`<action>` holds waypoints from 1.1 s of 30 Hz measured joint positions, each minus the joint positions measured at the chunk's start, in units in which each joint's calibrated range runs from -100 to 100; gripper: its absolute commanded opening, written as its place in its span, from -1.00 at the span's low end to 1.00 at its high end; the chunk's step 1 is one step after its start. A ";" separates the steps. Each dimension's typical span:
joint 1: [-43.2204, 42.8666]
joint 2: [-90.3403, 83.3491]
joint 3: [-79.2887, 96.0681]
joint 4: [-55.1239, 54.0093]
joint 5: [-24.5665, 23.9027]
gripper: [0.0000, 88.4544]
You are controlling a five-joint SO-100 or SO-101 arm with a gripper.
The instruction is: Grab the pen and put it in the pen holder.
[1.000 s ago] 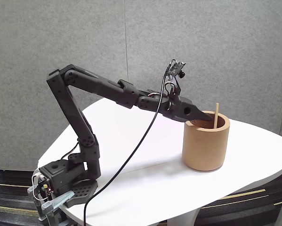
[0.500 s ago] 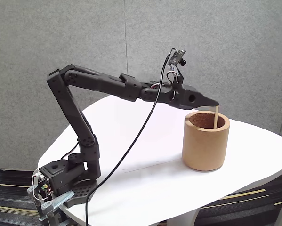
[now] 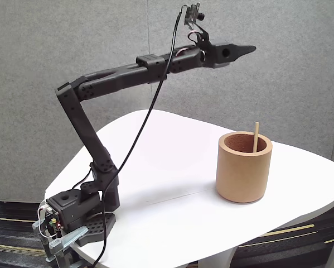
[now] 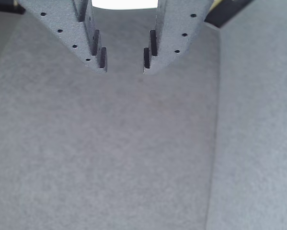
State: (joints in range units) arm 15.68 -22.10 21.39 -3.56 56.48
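Arm risen, jaws barely parted, empty – pen (image 3: pixel 255 137) in pen holder (image 3: pixel 243 173), well below

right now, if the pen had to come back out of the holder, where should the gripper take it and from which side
Probably the bare top end of the pen, the part standing above the pen holder rim. Come from straight above, fingers either side of the stick: it leans nearly upright against the far inside wall, and the thick cup wall blocks any side approach lower down. The gripper hangs high above, jaws barely apart in the wrist view.

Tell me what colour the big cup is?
Light tan brown, darker inside; the cup shows best in the fixed view.
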 measured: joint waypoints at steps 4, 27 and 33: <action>-2.50 -0.34 -8.48 12.37 -8.21 -0.76; -16.45 -44.96 41.43 64.75 -48.60 -0.75; -16.45 -60.97 63.18 65.25 -48.79 -0.76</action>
State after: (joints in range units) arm -0.77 -83.07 84.57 61.69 7.69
